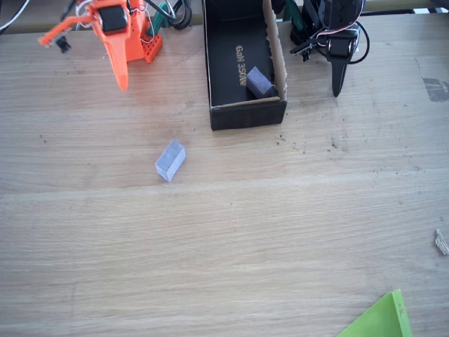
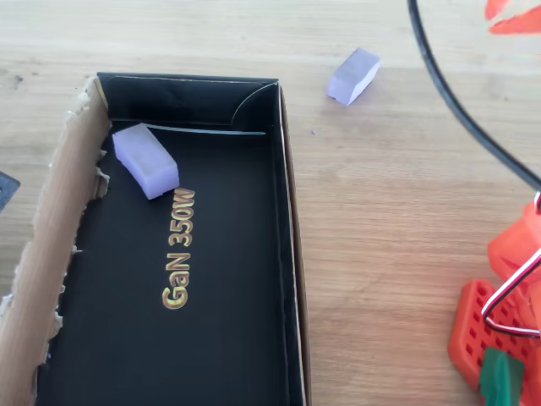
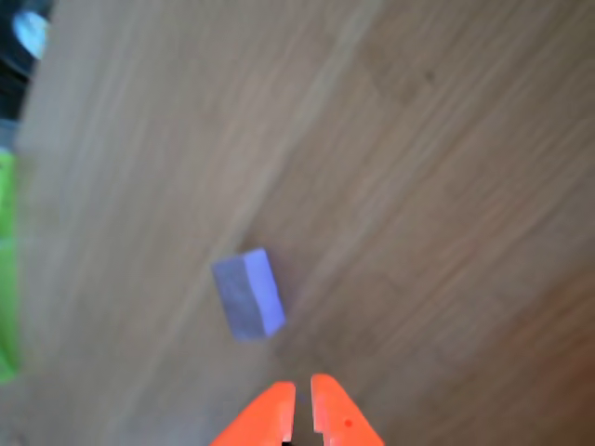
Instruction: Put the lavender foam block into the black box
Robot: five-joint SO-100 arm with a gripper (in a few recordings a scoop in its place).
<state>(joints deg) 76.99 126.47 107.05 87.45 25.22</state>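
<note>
The lavender foam block lies alone on the wooden table, in front and to the left of the black box. In the overhead view, the lavender foam block sits in front and to the left of the black box's near left corner. A darker purple block rests inside the box near its closed end. My orange gripper hangs at the back left, well apart from the block. In the wrist view my gripper is shut with nothing between its fingertips, and the lavender foam block lies a little beyond and left of them.
The box has one torn brown cardboard wall. A black cable runs across the table in the overhead view. A green sheet pokes in at the front right corner. Open wooden table surrounds the block.
</note>
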